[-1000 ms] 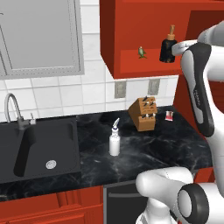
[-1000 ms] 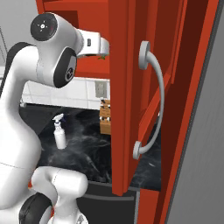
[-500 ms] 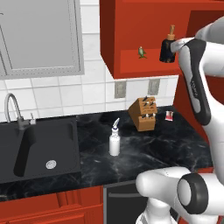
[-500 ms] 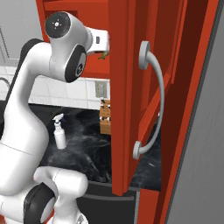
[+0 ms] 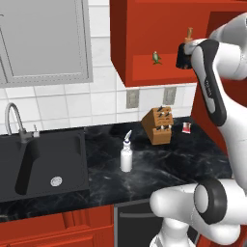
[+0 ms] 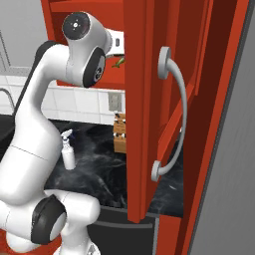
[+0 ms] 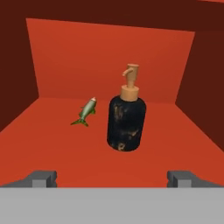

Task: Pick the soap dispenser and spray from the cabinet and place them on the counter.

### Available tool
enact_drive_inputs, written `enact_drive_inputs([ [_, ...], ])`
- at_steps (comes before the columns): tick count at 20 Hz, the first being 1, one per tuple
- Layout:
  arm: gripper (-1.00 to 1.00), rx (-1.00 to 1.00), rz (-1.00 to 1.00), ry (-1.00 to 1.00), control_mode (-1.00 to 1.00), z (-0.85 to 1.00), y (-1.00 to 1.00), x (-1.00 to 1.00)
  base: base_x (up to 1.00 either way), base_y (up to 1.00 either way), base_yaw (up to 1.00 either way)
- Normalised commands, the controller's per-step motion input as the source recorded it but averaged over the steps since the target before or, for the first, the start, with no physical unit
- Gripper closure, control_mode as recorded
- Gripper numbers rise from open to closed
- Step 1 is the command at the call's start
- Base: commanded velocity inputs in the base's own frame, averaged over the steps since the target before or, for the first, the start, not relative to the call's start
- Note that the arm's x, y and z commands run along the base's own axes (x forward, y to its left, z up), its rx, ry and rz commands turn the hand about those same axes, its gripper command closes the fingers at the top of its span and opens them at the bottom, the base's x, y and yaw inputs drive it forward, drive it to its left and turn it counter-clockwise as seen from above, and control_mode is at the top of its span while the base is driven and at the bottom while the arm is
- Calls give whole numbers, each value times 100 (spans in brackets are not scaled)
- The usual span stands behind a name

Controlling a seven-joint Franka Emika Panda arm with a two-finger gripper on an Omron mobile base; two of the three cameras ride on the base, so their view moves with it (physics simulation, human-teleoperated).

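Looking into the cabinet [image 5: 144, 43], the glossy red wall unit stands open, and on its shelf sit two things: one small green fish-shaped figurine [image 7: 85, 112] and, just to its right, one soap dispenser [image 7: 126, 119]. That dispenser is a squat, rounded dark bottle with a mottled finish and a tan pump top, upright, apart from the fish. The gripper [image 7: 113, 178] is lined up in front of the dispenser with its jaws spread wide and nothing between them, both grey fingertips [image 7: 43, 178] short of the bottle. Below the cabinet, on the black marble-look counter [image 5: 159, 166] with faint white veining, one spray [image 5: 126, 153] stands upright, slim and white with a pointed nozzle head, down and to the left of the cabinet shelf. Right of the spray, under the cabinet, is one wooden knife block [image 5: 158, 125], angular and tilted back, and beside that a small red-and-white item [image 5: 187, 127] too small to make out. From the right base view, the open cabinet door [image 6: 149, 109] fills the foreground, panelled, with one curved silver bar handle [image 6: 172, 112].
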Motion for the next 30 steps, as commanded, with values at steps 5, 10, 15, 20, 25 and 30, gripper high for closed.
enact_drive_inputs([
  [5,-100,0,0,0,-100,0,-9,27,0,0,0],
  [10,-100,0,0,0,-100,3,-9,29,0,0,0],
  [15,-100,0,0,0,-100,7,-11,28,0,0,0],
  [20,-100,0,0,0,-100,7,-9,27,0,0,0],
  [25,-100,0,0,0,-100,0,-6,23,0,0,0],
  [30,-100,0,0,0,-100,0,0,15,0,0,0],
])
